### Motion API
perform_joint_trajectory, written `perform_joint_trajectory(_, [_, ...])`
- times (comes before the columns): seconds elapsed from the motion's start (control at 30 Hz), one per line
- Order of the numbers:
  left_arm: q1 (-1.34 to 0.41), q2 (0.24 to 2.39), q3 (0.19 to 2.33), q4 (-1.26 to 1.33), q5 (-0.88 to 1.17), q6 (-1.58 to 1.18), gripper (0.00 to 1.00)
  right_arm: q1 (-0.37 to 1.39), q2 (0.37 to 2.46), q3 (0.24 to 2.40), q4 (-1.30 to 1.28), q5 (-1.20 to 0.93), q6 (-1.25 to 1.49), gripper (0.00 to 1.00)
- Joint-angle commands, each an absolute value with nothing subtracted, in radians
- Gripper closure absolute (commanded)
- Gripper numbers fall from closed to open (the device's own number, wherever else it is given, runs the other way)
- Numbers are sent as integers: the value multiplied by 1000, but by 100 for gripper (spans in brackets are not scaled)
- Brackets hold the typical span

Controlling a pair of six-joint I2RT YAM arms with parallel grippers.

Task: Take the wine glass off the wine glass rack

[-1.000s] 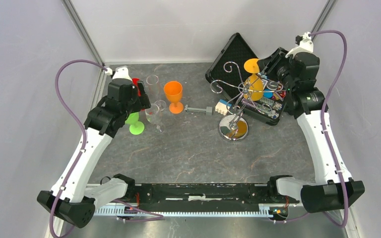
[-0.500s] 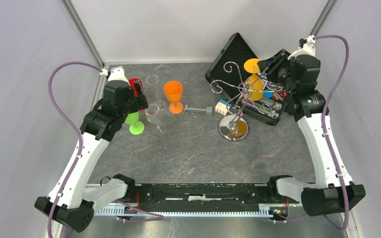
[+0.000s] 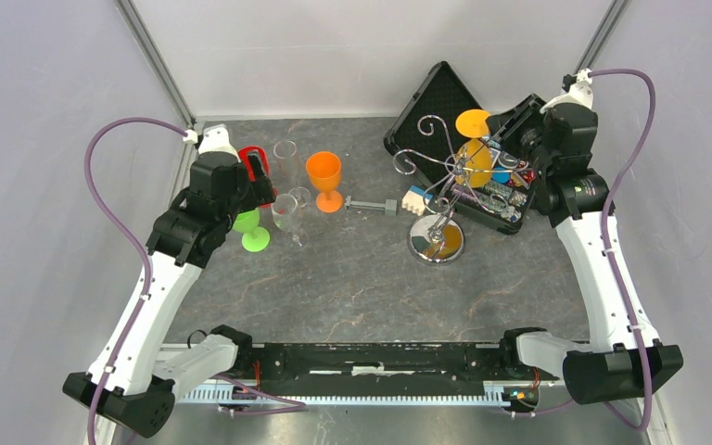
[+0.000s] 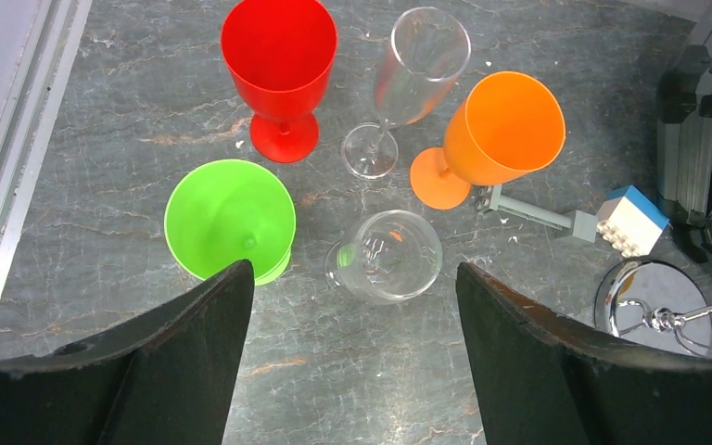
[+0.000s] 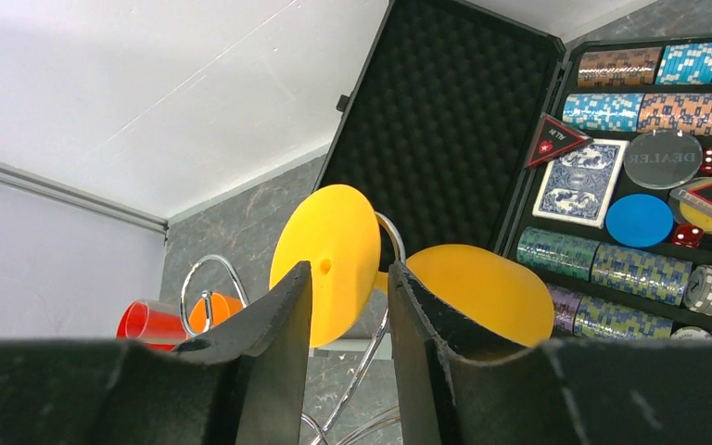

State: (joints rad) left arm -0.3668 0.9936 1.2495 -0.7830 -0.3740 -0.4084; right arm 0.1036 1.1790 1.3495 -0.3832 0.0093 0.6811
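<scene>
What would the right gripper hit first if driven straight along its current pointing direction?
Most likely the yellow wine glass hanging on the wine glass rack: its foot disc and bowl sit just past the parted fingertips of the right gripper. Depth is unclear, so the rack wire may come first.

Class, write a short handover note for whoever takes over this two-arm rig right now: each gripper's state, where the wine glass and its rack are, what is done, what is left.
Left gripper: open, holding nothing, above a green plastic goblet and a clear glass.
Right gripper: fingers narrowly apart at the yellow plastic wine glass, between foot and bowl; a grip cannot be confirmed.
Shiny silver wire rack: upright beside the open black case; the yellow glass hangs on it, foot up.
Done: right arm is at the glass.
Left: secure the grip, lift the glass off the rack.
</scene>
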Motion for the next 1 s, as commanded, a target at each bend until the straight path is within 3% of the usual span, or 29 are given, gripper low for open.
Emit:
perform_joint_trajectory(0.0, [-366,982,1247,-741,-400,-363,15,101,1182,1348,-373,4,695,59])
perform_joint_trajectory(0.3, [-367,974,1241,-740,-403,-362,15,101,1200,1334,-302,-66,765,60])
perform_joint_trajectory(0.63, [-366,969,1238,-741,-414,-360,15,101,1219,1290,-256,-51,812,69])
perform_joint_trajectory(0.77, [-367,969,1236,-741,-417,-362,14,100,1221,1266,-233,-52,829,79])
perform_joint_trajectory(0.9, [-365,969,1236,-741,-419,-359,14,100,1203,1246,-200,-40,845,100])
perform_joint_trajectory(0.97, [-366,969,1236,-741,-419,-359,14,100,1183,1229,-169,-21,854,100])
